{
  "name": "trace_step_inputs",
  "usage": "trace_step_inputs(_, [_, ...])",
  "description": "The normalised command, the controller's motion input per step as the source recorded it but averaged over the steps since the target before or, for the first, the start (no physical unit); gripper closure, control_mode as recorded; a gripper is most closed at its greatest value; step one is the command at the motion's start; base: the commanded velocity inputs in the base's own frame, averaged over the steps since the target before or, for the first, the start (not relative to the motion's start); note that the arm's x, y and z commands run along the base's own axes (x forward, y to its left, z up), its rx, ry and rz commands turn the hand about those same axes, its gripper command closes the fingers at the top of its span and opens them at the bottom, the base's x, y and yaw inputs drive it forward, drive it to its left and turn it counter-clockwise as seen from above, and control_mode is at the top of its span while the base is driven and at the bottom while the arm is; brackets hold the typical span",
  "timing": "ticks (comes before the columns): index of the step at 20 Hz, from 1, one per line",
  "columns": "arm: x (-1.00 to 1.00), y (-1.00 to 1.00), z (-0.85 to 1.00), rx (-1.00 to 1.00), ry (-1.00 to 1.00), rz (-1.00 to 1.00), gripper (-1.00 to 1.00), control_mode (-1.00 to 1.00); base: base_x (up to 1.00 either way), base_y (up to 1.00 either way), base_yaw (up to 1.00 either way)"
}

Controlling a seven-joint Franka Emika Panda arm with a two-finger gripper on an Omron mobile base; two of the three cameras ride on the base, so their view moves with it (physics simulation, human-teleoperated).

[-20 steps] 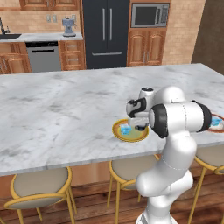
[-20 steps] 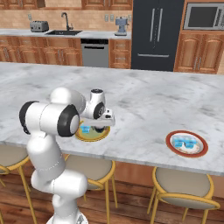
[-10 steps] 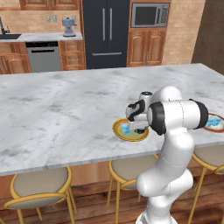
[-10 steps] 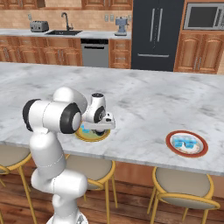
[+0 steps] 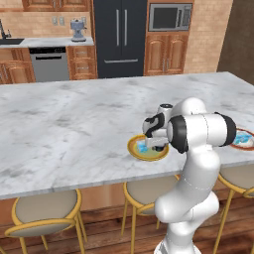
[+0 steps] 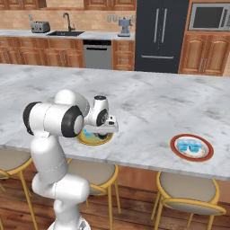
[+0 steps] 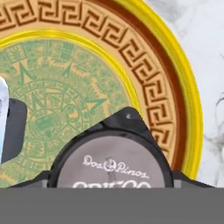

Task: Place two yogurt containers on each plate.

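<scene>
Two plates on the marble counter (image 5: 74, 129): yellow-rimmed plate (image 5: 134, 151) at left, holding a pale-blue tub (image 5: 144, 147); the gripper (image 5: 158, 147) low over it, closed on the dark round cup (image 7: 111, 162). Farther right, red-rimmed plate (image 6: 176, 150) carries two pale-blue tubs (image 6: 190, 148).

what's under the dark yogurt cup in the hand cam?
The yellow-rimmed plate: its patterned green centre shows around the dark round cup. Whether the cup rests on it can't be told; the gripper is covered.

Looking forward and down from behind, left and right, sharing the yellow plate (image 5: 147, 149) (image 6: 94, 137); hand camera close above it (image 7: 175, 78) (very near).
</scene>
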Motion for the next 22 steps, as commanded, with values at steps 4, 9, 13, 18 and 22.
trace_step_inputs(4, [-0.01,0.0,0.28,0.0,0.0,0.0,-1.0,-1.0,0.0,0.0,0.0])
trace_step_inputs(9, [-0.13,0.0,0.57,0.0,0.0,0.0,-1.0,-1.0,0.0,0.0,0.0])
trace_step_inputs(13, [-0.35,-0.04,0.66,0.0,0.0,-0.01,-1.0,-1.0,0.0,0.0,0.0])
trace_step_inputs(18, [-0.7,0.0,0.59,0.0,-0.01,-0.07,-1.0,-1.0,0.0,0.0,0.0])
trace_step_inputs(22, [-0.61,0.28,0.66,0.0,-0.01,-0.13,-1.0,-1.0,0.0,0.0,0.0])
